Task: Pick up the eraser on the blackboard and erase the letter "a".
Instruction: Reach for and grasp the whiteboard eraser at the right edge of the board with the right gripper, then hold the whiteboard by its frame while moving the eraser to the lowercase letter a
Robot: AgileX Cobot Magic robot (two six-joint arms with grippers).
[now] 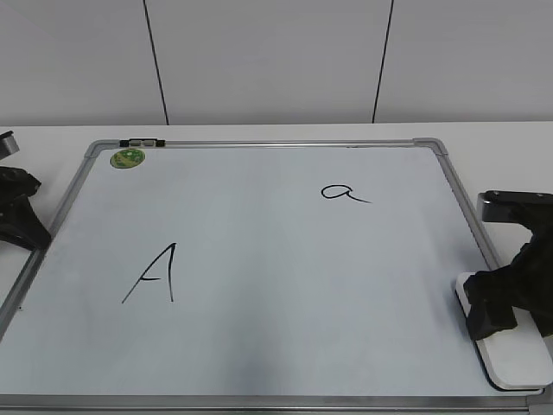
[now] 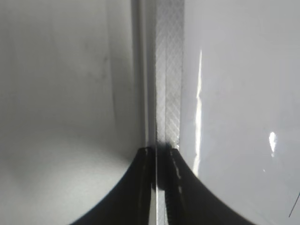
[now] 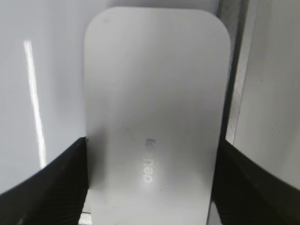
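Note:
The blackboard (image 1: 259, 144) lies flat, a white dry-erase board in a silver-grey frame. The small cursive letter "a" (image 1: 341, 192) sits at its upper right. The white eraser (image 1: 518, 359) lies on the board's lower right corner, next to the frame. My right gripper (image 1: 492, 316) is down over it. In the right wrist view the eraser (image 3: 154, 70) fills the space between the jaws (image 3: 152, 145), and both black fingers touch its long sides. My left gripper (image 1: 34, 233) rests at the board's left edge, shut and empty, over the frame strip (image 2: 168, 70).
A large capital "A" (image 1: 155, 275) is drawn at the board's lower left. A green round magnet (image 1: 127, 158) and a short marker (image 1: 141, 142) sit at the top left corner. White tabletop surrounds the board, with a panelled wall behind.

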